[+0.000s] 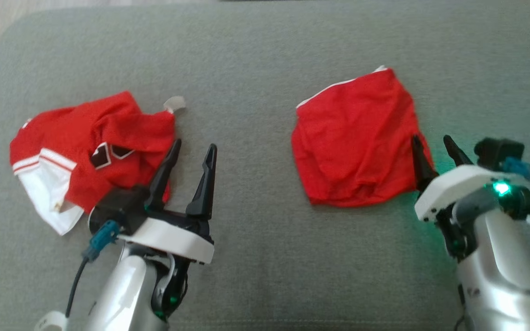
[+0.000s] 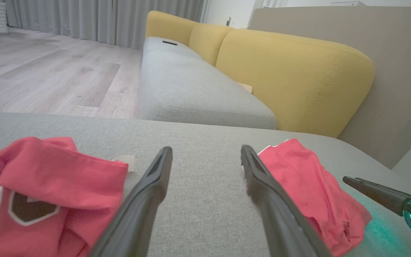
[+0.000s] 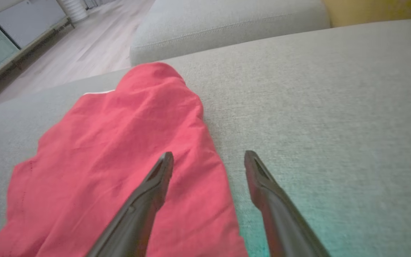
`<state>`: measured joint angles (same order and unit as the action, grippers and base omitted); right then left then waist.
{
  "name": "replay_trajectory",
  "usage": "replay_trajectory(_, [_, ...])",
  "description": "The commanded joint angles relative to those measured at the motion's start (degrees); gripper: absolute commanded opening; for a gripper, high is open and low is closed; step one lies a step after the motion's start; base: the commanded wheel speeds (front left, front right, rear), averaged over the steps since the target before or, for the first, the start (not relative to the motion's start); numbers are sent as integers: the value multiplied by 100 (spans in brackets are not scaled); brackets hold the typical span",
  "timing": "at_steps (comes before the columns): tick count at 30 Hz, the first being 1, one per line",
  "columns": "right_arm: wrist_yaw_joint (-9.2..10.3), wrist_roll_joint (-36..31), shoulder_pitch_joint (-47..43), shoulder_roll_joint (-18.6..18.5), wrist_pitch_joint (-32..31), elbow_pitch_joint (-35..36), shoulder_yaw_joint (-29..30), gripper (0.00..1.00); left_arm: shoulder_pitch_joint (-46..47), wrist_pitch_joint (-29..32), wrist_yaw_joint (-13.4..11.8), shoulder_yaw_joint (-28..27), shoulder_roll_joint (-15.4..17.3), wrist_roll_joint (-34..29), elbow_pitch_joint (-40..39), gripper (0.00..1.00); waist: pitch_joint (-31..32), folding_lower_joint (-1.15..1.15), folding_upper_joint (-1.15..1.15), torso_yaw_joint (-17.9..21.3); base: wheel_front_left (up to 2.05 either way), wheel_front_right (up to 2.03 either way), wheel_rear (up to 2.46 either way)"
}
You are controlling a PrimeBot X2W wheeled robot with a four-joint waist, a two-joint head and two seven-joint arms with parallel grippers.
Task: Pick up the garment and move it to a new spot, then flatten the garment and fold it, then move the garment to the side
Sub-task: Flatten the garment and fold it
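At 9 o'clock on grey cushion: crumpled red garment w/ white trim, dark patches (bunched up). Folded red garment at 3 o'clock. Left gripper & right gripper both spread, empty.

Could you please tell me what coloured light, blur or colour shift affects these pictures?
Head view: a green lamp on the right arm tints the grey cushion beside the folded red garment; left wrist view: reds wash to pink, teal glow at lower right; right wrist view: soft focus, teal tint beside the right hand.
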<state>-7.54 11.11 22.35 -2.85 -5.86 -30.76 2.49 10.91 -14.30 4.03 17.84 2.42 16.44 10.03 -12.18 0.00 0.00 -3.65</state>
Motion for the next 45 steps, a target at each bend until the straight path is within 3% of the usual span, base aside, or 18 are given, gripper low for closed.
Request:
replay_trajectory(1, [5, -30, 311, -65, -31, 93, -133, 100, 268, -70, -2, -157, 45, 40, -154, 100, -115, 0, 0, -120, 0, 0, 0])
replay_trajectory(8, [5, -223, 813, -189, -173, -726, -165, 100, 343, -70, -12, -110, 45, 47, -131, 100, -255, 0, 0, -267, 0, 0, 0])
replay_trajectory(13, [5, -167, 1081, -145, -239, -1298, -543, 100, 353, -70, -23, -114, 45, 22, -118, 100, -303, 0, 0, -254, 0, 0, 0])
replay_trajectory(14, [5, -169, 1127, -149, -221, -1390, -673, 81, 348, -70, -25, -127, 45, 12, -114, 100, -300, 0, 0, -232, 0, 0, 0])
replay_trajectory(15, [5, -177, 1175, -169, -160, -1460, -785, 0, 345, -70, -26, -141, 45, 1, -109, 100, -298, 0, 0, -208, 0, 0, 0])
replay_trajectory(22, [5, -237, 1495, -672, 332, -1687, -1274, 0, 338, -70, 10, -232, 45, -56, -74, 100, -216, 0, 0, 92, 0, 0, 0])
replay_trajectory(33, [5, -149, 1688, -2192, 440, -1756, -1748, 0, 378, -70, 50, -258, 45, -117, -93, 100, -265, 0, 0, 510, 0, 0, 0])
replay_trajectory(39, [5, -81, 1839, -2792, 457, -1916, -1618, 0, 479, -70, 86, -269, 45, -170, -129, 100, -459, 0, 0, 559, 0, 0, 0])
replay_trajectory(45, [5, -358, 2118, -3180, 492, -2249, -900, 0, 584, -70, 126, -273, 45, -234, -152, 100, -734, 0, 0, 551, 0, 0, 0])
